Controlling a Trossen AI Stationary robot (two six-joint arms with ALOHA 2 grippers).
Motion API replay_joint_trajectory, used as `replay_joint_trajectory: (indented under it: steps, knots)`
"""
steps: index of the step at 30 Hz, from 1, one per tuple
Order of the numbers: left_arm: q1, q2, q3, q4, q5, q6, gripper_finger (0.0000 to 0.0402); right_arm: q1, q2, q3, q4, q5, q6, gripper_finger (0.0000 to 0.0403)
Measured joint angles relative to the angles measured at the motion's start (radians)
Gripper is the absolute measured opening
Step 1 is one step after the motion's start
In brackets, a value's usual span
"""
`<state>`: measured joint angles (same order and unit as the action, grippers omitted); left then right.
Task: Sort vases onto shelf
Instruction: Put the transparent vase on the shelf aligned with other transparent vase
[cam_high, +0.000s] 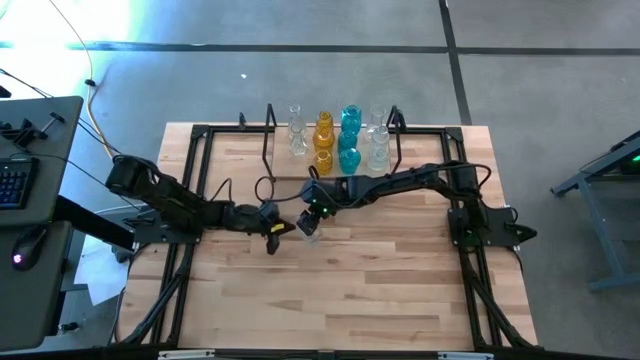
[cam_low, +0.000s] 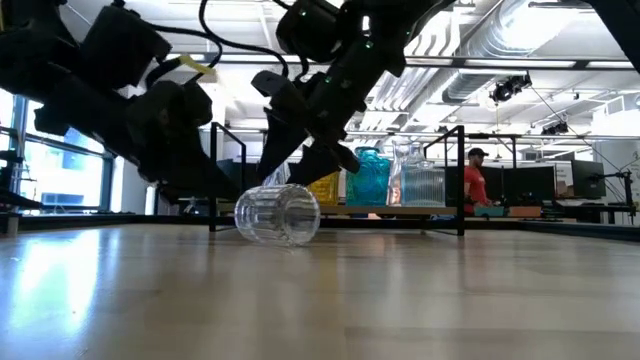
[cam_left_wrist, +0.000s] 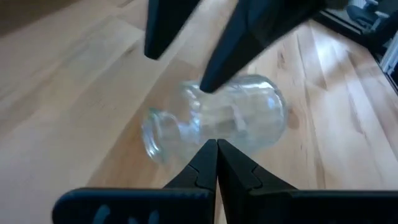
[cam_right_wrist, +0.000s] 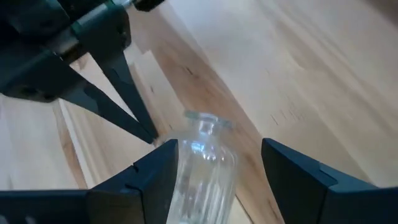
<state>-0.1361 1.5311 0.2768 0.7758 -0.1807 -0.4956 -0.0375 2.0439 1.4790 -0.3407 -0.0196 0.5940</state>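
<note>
Clear vase (cam_high: 309, 230) lying on its side on desk (cam_high: 350, 290). Right end effector (cam_high: 311, 222) spread wide astride vase; left end effector (cam_high: 283, 230) clenched, tips beside vase.

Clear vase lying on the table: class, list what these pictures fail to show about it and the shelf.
- Clear vase, high view: mostly hidden under the right end effector.
- Its base, right wrist view: cut off by the picture's edge.
- Shelf, low view: vases partly hidden behind the arms; count unclear.
</note>
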Motion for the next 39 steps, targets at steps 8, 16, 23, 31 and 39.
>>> replay_joint_trajectory:
  steps: [8,16,23,31,39]
  knots:
    - [-0.136,-0.093,-0.119,-0.025,-0.142,-0.125,0.0000,0.020,0.022,-0.001,0.073,-0.003,-0.061,0.0233]
    - [-0.189,-0.122,-0.183,-0.021,-0.253,-0.229,0.0000,0.020,0.067,-0.001,0.112,0.023,-0.044,0.0268]
    - [-0.189,-0.116,-0.177,-0.021,-0.256,-0.218,0.0000,0.022,0.093,-0.001,0.078,0.026,-0.032,0.0268]
    - [-0.188,-0.116,-0.177,-0.021,-0.254,-0.216,0.0000,0.022,0.093,-0.001,-0.033,0.023,0.054,0.0256]
    - [-0.188,-0.116,-0.177,-0.021,-0.252,-0.217,0.0000,0.019,0.092,0.001,-0.041,0.000,0.064,0.0180]
